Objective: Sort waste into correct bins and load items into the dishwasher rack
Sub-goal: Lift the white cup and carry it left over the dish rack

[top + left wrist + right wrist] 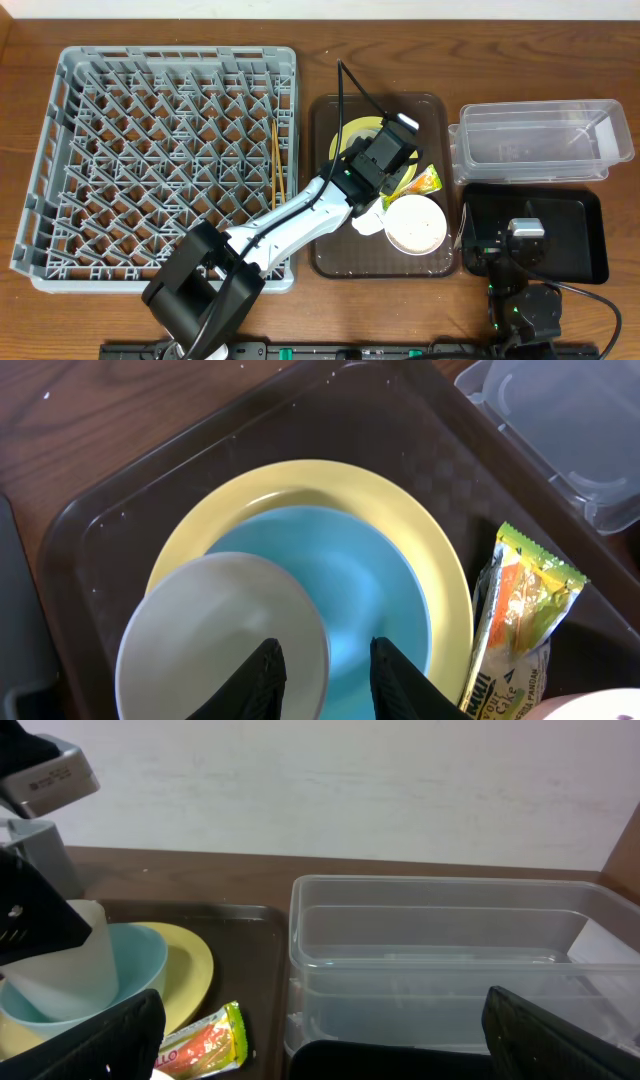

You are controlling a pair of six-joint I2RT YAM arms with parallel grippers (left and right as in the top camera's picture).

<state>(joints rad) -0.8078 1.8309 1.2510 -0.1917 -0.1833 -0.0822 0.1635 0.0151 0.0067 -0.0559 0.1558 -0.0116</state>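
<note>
Toward the far-left corner of the brown tray (pixel 120 500), the cup (pixel 220 630) is sitting mouth-up inside the blue bowl (pixel 350 570), which is resting on the plate (pixel 300 485). The left gripper (pixel 327 660) is hovering over it, pointing down. Its fingers are standing a little apart and straddling one side of the cup's rim, one tip over the inside and one over the bowl. Whether they are pressing the wall I cannot tell.

With the cup wall lying right between the fingers, the pick is likely needing only a squeeze and a straight lift over the bowl's rim. The left arm is by far the nearer one. The right gripper (pixel 526 232) is hanging wide open and holding nothing over the black tray (pixel 585 255), toward the tabletop's near-right corner.

The rack (pixel 170 55) is filling the tabletop's left side, just beside the brown tray. The chopsticks (pixel 277 160) are lying along its right wall, and the pegs beyond them are offering free room. The wrapper (pixel 520 610) is lying just right of the plate, and the white bowl (pixel 415 222) is sitting by the tray's near edge, both clear of the fingers.
</note>
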